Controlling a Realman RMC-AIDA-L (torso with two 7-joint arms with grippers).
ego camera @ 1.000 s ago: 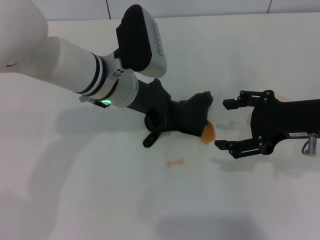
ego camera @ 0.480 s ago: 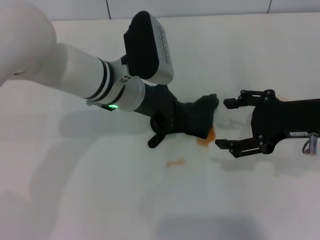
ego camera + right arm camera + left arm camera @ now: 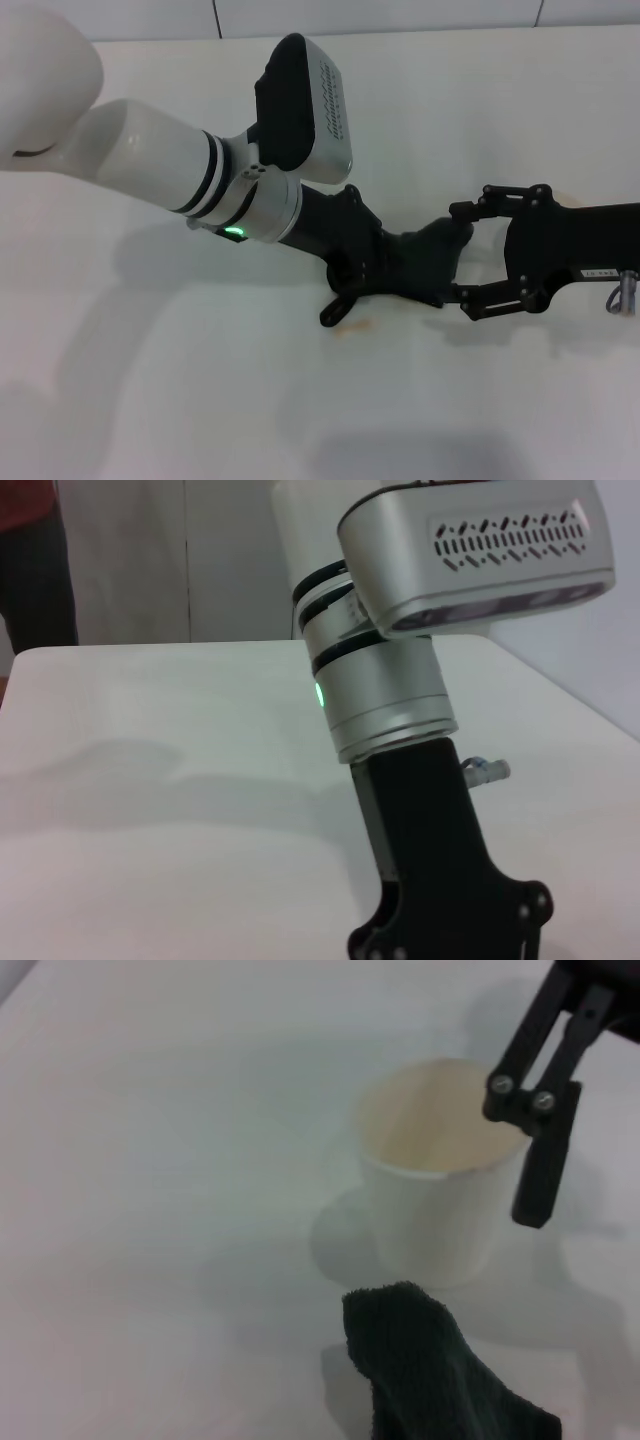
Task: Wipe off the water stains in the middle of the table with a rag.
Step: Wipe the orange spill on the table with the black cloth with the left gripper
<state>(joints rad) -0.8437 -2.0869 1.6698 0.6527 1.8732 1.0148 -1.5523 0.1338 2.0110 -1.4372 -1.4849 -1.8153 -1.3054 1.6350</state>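
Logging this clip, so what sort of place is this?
Probably a robot test bench: a bare white table, a paper cup, and the left end effector pressing a dark rag onto it.

One dark rag [image 3: 425, 262] and one white paper cup [image 3: 437, 1175] are on the table [image 3: 150, 380]. Two grippers (left [image 3: 400, 270], right [image 3: 462, 255]). One small orange smear [image 3: 350, 325].

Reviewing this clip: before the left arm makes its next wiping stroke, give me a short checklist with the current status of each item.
1. Rag held by left gripper: ok, dark cloth sticks out past the gripper.
2. Rag over the main puddle: cannot tell, rag and gripper hide that patch of table.
3. Water stains all gone: not ok, a thin orange streak shows beside the left gripper.
4. Right gripper out of the stroke path: not ok, it sits open with the rag tip between its fingers.
5. White cup safe: cannot tell; it stands upright just beyond the rag.
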